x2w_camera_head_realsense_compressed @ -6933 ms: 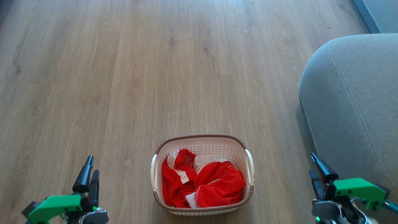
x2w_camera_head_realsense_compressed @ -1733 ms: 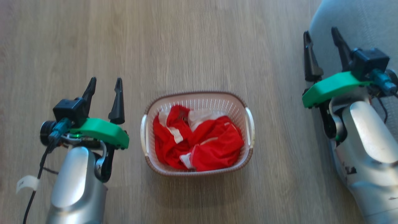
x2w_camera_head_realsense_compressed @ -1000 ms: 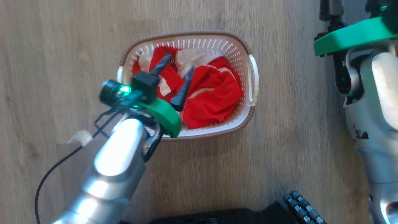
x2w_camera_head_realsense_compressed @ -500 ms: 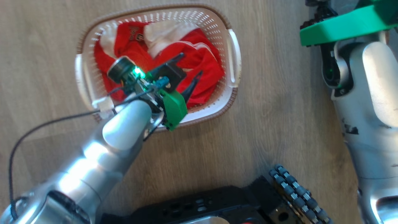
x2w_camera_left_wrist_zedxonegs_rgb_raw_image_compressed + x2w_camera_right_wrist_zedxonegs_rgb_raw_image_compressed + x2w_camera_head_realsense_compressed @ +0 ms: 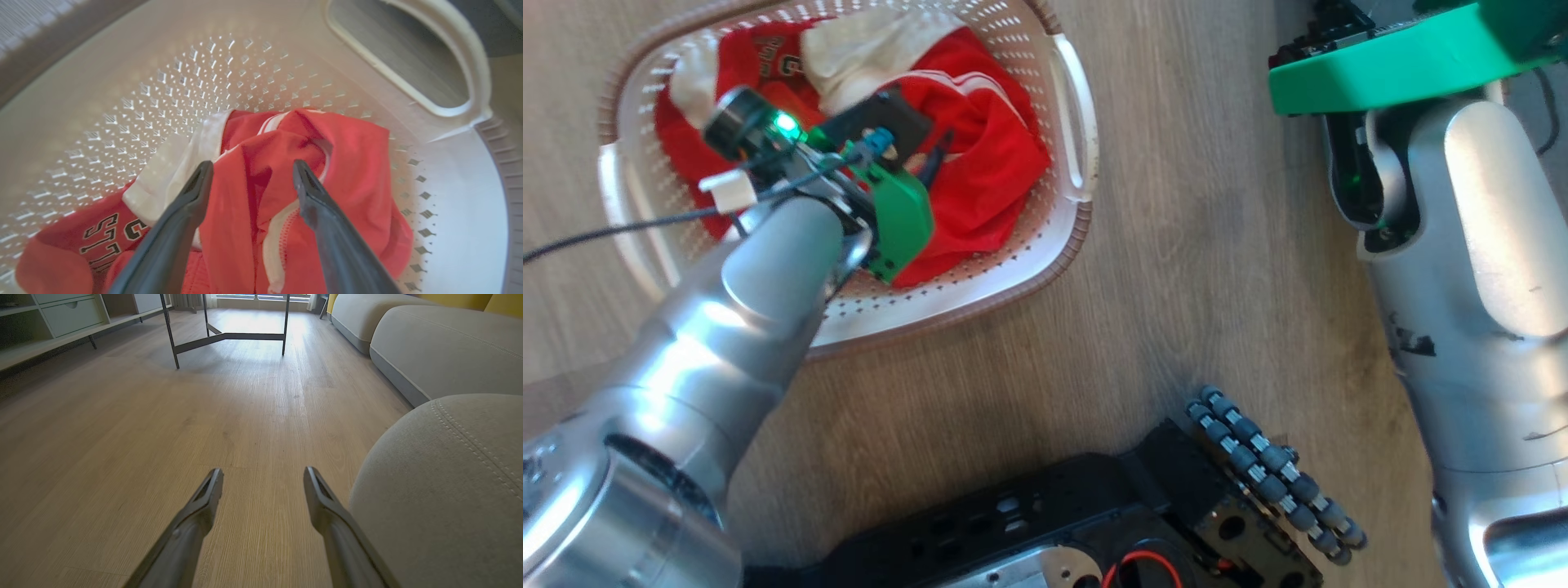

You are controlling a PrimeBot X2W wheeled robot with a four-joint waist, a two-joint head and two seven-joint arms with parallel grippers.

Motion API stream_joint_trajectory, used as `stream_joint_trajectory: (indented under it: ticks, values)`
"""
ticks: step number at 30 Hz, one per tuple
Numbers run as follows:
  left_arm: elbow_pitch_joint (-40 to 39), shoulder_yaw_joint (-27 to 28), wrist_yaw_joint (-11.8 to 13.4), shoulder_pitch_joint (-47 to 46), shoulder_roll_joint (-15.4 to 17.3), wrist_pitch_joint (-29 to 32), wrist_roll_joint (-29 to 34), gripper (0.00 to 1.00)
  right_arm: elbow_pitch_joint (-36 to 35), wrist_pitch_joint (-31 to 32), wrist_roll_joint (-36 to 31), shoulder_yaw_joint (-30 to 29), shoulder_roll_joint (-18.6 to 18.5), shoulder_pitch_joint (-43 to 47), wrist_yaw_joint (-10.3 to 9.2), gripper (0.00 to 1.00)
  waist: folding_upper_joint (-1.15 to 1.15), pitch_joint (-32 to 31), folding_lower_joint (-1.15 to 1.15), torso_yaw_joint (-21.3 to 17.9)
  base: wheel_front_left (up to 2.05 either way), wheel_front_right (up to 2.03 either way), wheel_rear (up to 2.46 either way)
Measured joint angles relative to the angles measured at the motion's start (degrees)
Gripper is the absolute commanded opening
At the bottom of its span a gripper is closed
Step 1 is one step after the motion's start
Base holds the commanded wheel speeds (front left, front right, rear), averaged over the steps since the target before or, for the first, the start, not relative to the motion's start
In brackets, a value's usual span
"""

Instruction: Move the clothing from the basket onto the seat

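The red clothing (image 5: 351, 163) lies bunched inside the basket (image 5: 163, 81), up against the wall below one side handle. The left tool (image 5: 249, 167) reaches down into the basket, its fingers (image 5: 179, 220) spread wide with a raised red fold between them, not pinched. The basket stands on the wood floor (image 5: 1176, 286). Well to the right of the basket, the right tool (image 5: 263, 471) hangs spread and empty above the floor, just beside the grey seat (image 5: 441, 490).

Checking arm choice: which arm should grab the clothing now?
Left. The left gripper is open inside the basket, straddling a fold of the clothing. The right gripper is open above the floor beside the seat, away from the basket.
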Motion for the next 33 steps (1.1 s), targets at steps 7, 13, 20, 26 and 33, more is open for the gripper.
stream_joint_trajectory:
  ticks: [7,13,20,26,33]
  values:
    - [5.61,-0.62,0.05,-1.54,-0.02,0.2,0.04,1.0,-0.73,0.0,0.54,0.12,0.58,-0.04,0.0,1.0,0.0,2.19,0.0,-2.3,0.0,0.0,0.0]
    - [8.45,-1.43,0.04,-1.58,-0.02,2.13,-0.38,1.0,-1.12,0.0,0.59,-0.08,0.75,0.0,0.0,1.0,0.0,2.6,0.0,-2.62,0.0,0.0,0.0]
    - [9.05,0.16,0.03,-1.63,-0.33,1.79,-4.02,0.0,-1.13,0.0,1.94,-0.55,0.86,-0.04,0.0,1.0,0.0,2.16,0.0,-2.46,0.0,0.0,0.0]
    - [7.78,0.18,-0.22,-0.9,-1.22,0.67,-5.5,0.0,-0.09,0.0,1.15,-0.9,0.87,-0.04,0.0,1.0,0.0,-0.54,0.0,-1.04,0.0,0.0,0.0]
    - [3.22,0.73,-0.36,3.28,-2.16,0.25,-7.57,0.0,1.51,0.0,0.75,-0.91,0.53,0.17,0.0,1.0,0.0,-4.9,0.0,0.93,0.0,0.0,0.0]
